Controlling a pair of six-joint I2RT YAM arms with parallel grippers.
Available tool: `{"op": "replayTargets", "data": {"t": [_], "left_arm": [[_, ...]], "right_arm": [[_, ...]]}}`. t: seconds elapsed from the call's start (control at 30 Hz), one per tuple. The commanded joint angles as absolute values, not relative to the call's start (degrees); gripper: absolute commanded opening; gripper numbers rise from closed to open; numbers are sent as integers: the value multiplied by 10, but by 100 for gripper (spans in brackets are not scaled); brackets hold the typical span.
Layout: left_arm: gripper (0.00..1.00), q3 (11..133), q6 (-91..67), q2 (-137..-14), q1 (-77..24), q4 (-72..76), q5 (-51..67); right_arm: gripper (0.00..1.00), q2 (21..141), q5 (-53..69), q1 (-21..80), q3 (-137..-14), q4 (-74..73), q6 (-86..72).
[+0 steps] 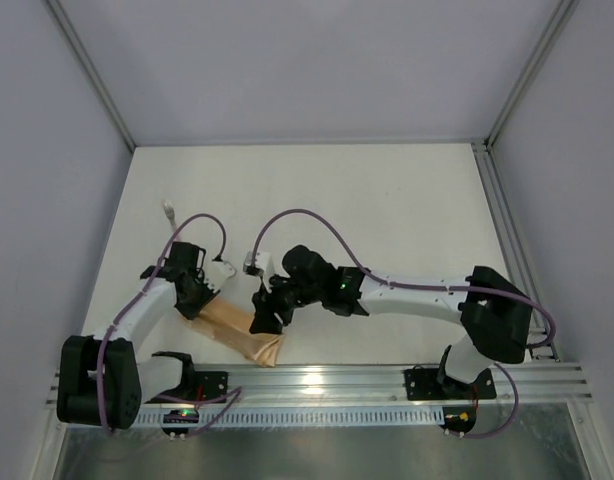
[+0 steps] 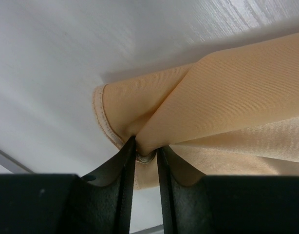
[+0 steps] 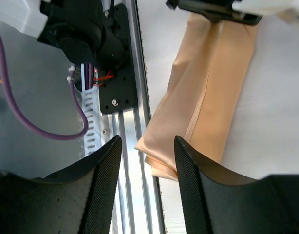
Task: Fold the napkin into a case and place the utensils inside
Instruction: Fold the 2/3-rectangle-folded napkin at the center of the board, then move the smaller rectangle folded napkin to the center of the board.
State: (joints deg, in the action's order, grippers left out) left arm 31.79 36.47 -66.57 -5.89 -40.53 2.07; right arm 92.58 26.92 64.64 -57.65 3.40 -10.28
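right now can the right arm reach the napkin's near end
Probably yes: the right gripper hangs open just above that end of the napkin, nothing between; the left gripper pinches the other end.

Napkin (image 1: 232, 328): peach-orange, plain, no pattern; hem stitching in the same tone. Table (image 1: 387, 200): white, faint fine streaks. Left gripper (image 2: 145, 146) and right gripper (image 3: 148, 141): black. Arms (image 1: 417, 293): white shells, black joints. Cables (image 1: 307, 211): purple. Rail (image 1: 367, 380): silver. Walls (image 1: 287, 60): pale grey.

White table (image 1: 387, 200) w/ folded napkin (image 1: 237, 335) (nr front edge).
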Motion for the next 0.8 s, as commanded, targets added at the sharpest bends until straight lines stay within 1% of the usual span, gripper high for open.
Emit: {"op": "replayTargets", "data": {"t": [0.0, 0.1, 0.2, 0.33, 0.5, 0.63, 0.67, 0.77], "left_arm": [[24, 296, 370, -677, -57, -340, 24], [24, 296, 370, -666, -57, -338, 28], [25, 294, 370, -661, -57, -339, 31], [24, 295, 369, -663, -56, -336, 28], [24, 296, 369, -660, -56, -332, 28], [24, 296, 367, -658, -56, -333, 27], [24, 296, 367, -655, -56, -333, 27], [25, 296, 368, -647, -56, -333, 30]], "right_arm": [[53, 913, 248, 638, -592, 23, -126], [57, 940, 223, 621, -584, 40, -159], [57, 989, 226, 599, -583, 90, -200], [58, 1034, 195, 582, -585, 122, -237], [58, 1097, 189, 570, -614, 118, -251], [58, 1156, 236, 570, -627, 138, -258], [57, 1164, 269, 570, -624, 151, -265], [54, 1188, 303, 572, -616, 193, -286]]}}
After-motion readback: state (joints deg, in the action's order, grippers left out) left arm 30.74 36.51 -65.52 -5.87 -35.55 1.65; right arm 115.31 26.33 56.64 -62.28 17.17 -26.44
